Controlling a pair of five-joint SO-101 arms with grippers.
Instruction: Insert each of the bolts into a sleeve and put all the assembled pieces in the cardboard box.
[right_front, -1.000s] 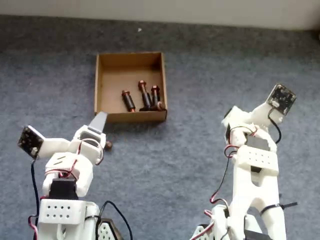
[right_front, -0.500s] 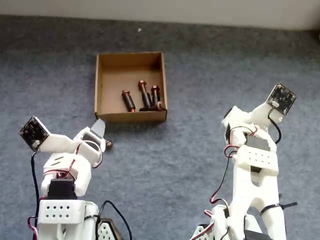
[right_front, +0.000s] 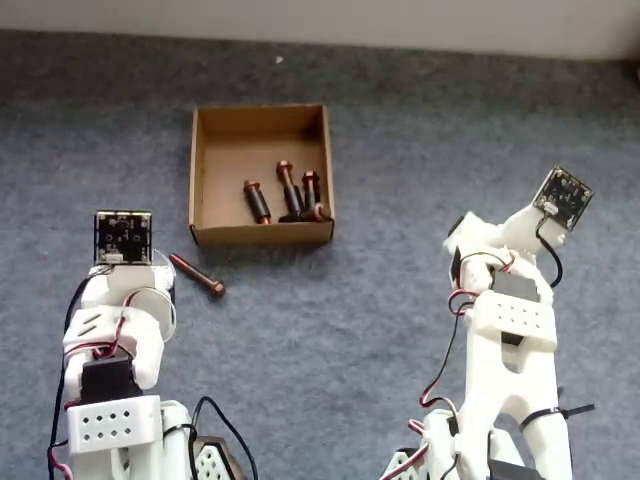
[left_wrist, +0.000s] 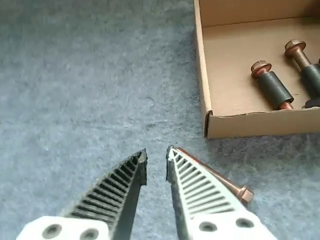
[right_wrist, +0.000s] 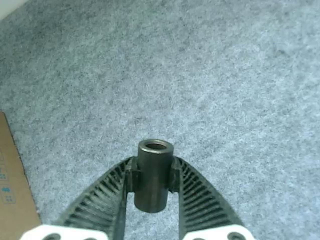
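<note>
Left gripper (left_wrist: 156, 152) of mine hangs low over the grey carpeted surface (right_front: 380, 150) with its jaws a little apart and nothing between them. My right gripper (right_wrist: 153, 163) is clamped on a dark sleeve (right_wrist: 153, 180), held upright with its open bore facing up, above bare carpet on the right side of the surface and well apart from everything else. The cardboard box (right_front: 262, 234) sits toward the far edge of the surface, left of the middle, open side up. Four assembled pieces (right_front: 289, 190) lie on its floor, gathered toward its near right corner: one lies a little apart from the other three, and those three sit close together, perhaps touching. On the carpet just off the box's near left corner lies a loose bolt (right_front: 196, 275), copper-coloured and set at a slant, its head pointing away from my left arm. From my left wrist, its shank runs beneath one of my fingers (left_wrist: 192, 187); whether they touch I cannot tell.
</note>
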